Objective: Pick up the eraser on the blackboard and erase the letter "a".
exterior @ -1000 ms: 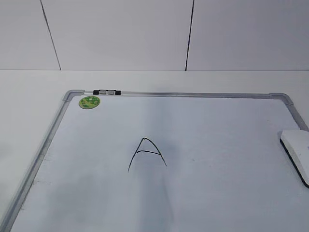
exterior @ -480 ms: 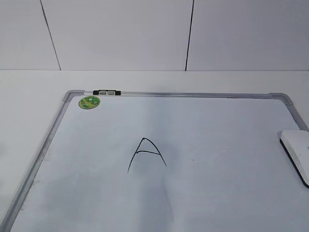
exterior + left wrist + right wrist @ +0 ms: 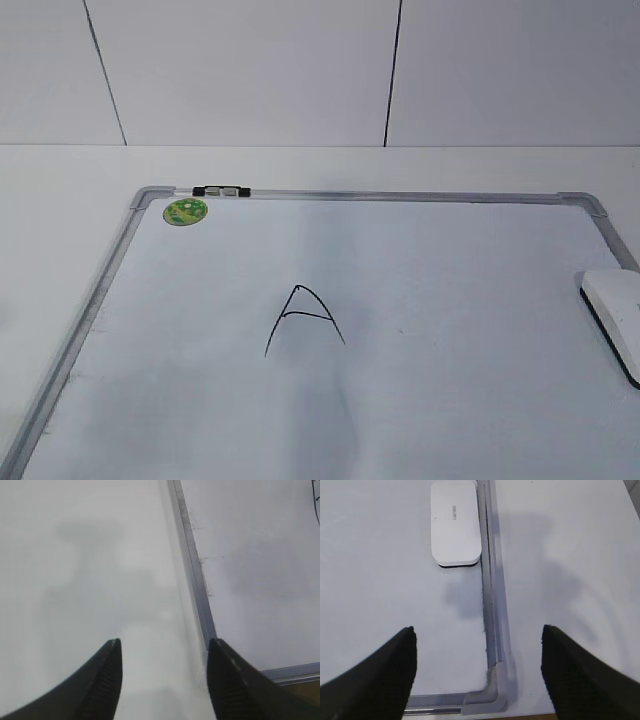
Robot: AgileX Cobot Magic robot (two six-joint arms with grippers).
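Neither arm shows in the exterior view; only the wrist cameras show the grippers. The right gripper (image 3: 477, 675) hangs with its two fingers spread wide and nothing between them, over the board's near right corner. Ahead of it and a little to its left lies the one eraser (image 3: 455, 522), flat on the board (image 3: 380, 580), its long right side just beside the frame rail. That view also shows small grey print on the eraser's top, reading "deli". From the exterior view the same eraser (image 3: 617, 318) is cut off by the right edge, and its dark underside edge shows there.

The left gripper (image 3: 164, 672) is parted too, holding nothing, over the bare table (image 3: 75, 580) just outside the board's left rail. The rail (image 3: 192, 570) runs ahead past its right finger, with the board surface (image 3: 260, 570) on the right side.

Only one letter (image 3: 303, 318) is on the board: an angular, pointed "A" near the middle, seen whole only in the exterior view. A thin black stroke at the top right edge of the left wrist view may be part of it.

The exterior view alone shows one green sticker (image 3: 185, 211) and one small black-and-white clip (image 3: 221, 190) at the far left corner.
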